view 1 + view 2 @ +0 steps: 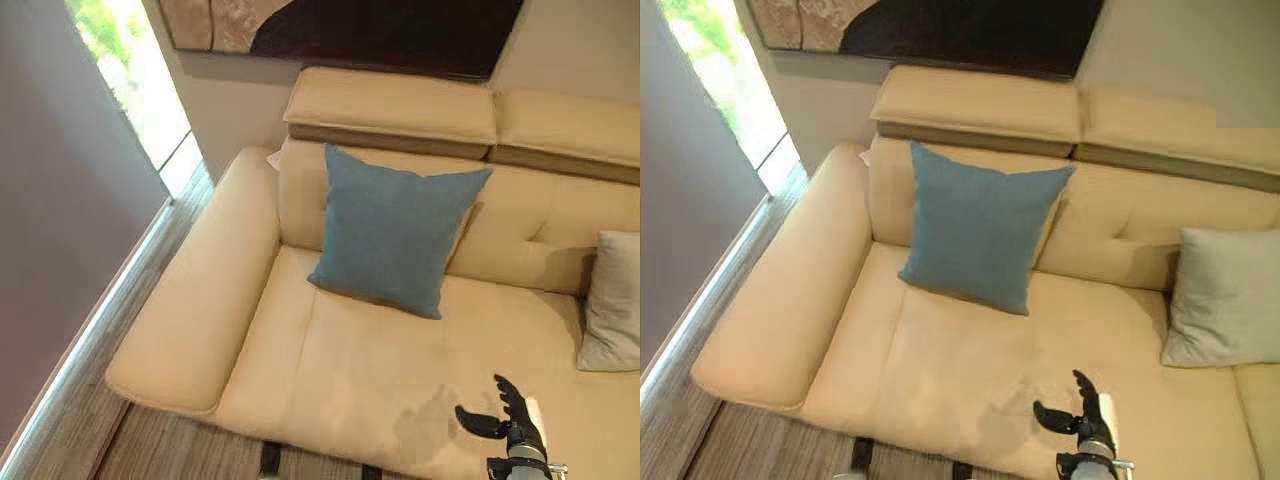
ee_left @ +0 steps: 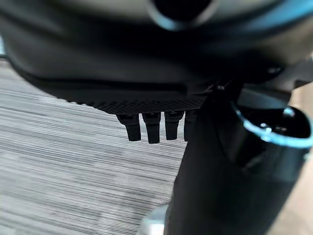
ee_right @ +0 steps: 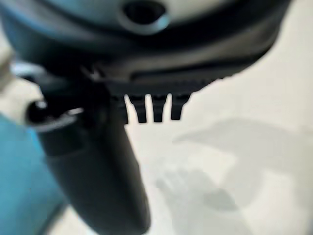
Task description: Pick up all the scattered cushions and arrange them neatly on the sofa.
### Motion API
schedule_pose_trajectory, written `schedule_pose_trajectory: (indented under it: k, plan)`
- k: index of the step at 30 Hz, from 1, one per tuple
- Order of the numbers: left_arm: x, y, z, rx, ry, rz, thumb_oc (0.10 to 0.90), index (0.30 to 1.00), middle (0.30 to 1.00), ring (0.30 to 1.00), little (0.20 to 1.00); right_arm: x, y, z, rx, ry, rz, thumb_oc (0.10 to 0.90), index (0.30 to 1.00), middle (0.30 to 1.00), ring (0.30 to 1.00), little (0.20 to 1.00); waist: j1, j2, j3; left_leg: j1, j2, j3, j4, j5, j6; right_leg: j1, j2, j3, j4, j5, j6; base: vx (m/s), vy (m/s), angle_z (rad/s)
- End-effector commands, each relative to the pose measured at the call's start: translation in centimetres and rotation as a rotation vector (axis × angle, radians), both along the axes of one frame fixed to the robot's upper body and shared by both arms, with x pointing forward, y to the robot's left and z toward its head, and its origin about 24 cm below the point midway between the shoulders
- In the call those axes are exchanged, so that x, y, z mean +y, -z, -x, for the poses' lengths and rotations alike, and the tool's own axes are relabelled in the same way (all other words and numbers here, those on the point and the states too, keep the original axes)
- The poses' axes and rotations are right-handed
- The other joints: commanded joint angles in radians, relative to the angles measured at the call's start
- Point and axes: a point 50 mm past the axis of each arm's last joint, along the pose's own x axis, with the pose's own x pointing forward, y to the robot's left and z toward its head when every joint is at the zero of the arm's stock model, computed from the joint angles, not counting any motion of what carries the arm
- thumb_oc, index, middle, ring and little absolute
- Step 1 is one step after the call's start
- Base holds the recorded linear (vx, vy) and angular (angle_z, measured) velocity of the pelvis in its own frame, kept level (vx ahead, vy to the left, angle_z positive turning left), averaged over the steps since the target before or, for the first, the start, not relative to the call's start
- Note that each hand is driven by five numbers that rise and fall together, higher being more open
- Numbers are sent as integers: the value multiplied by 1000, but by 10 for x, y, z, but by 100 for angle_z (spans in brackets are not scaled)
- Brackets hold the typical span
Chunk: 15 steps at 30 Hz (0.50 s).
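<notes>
The right hand (image 1: 512,425) is hovering empty over the sofa (image 1: 330,370) seat, fingers (image 1: 507,392) straight, the blue cushion (image 1: 392,228) leaning well beyond them and the grey cushion (image 1: 1225,298) aside, so probably the next step is seeking another cushion.

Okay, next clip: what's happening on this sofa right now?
A blue cushion leans upright against the back of the cream sofa, and a grey cushion leans further to the right. The robot's right hand hovers open and empty above the seat. Its left hand hangs over the striped floor, open, holding nothing.
</notes>
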Motion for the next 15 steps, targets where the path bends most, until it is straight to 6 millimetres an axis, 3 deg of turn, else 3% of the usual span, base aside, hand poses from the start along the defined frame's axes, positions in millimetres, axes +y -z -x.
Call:
schedule_pose_trajectory:
  k: [1,2,3,5,6,7,9,11,15]
  plan:
    - [20,-9,-17,-59,91,-116,800,900,900,900,900,-10,-43,-39,-278,18,28,800,900,900,900,900,-35,-61,-5,139,-7,84,223,-181,85,-12,-40,11,119,-162,79,-334,-10,-2]
    - [20,-9,-18,-62,114,-116,800,900,900,900,900,-8,-43,-39,-274,1,23,800,900,900,900,900,-43,-58,-14,170,-21,80,262,-215,92,-22,-45,9,125,-157,78,-347,96,21]
    - [17,-9,-20,-71,155,-119,800,900,900,900,900,-7,-41,-39,-256,-14,20,800,900,900,900,900,-56,-41,-28,270,-47,49,319,-256,95,-41,-38,25,147,-140,76,-205,99,33]
    - [13,-9,-25,-88,176,-111,800,900,900,900,900,-6,-41,-40,-255,-16,16,800,900,900,900,900,-68,-32,-30,296,-69,15,347,-260,99,-59,-41,34,173,-132,78,-253,202,30]
    - [6,-11,-43,-135,222,-104,800,900,900,900,900,-7,-43,-44,-257,-7,19,800,900,900,900,900,-95,-14,-39,349,-64,26,294,-303,111,-79,-48,30,200,-126,88,-257,229,46]
    - [6,-11,-43,-135,222,-104,800,900,900,900,900,-7,-43,-44,-257,-7,19,800,900,900,900,900,-95,-14,-39,350,-64,26,294,-303,111,-79,-48,30,200,-126,88,-259,240,69]
    - [-2,-17,-67,-212,292,-109,800,900,900,900,900,-8,-47,-50,-283,11,19,800,900,900,900,900,-113,1,-44,405,-69,40,213,-361,123,-112,-60,30,223,-100,104,-262,264,62]
    - [-11,-29,-102,-332,393,-122,800,900,900,900,900,-1,-50,-62,-312,25,-2,800,900,900,900,900,-115,-8,-24,387,-118,38,175,-438,161,-151,-111,29,221,-37,143,-479,421,29]
    - [-10,-33,-115,-342,474,-165,800,900,900,900,900,20,-45,-73,-309,-15,-65,800,900,900,900,900,-97,-35,3,383,-167,39,134,-470,191,-162,-143,32,169,32,186,-300,231,-10]
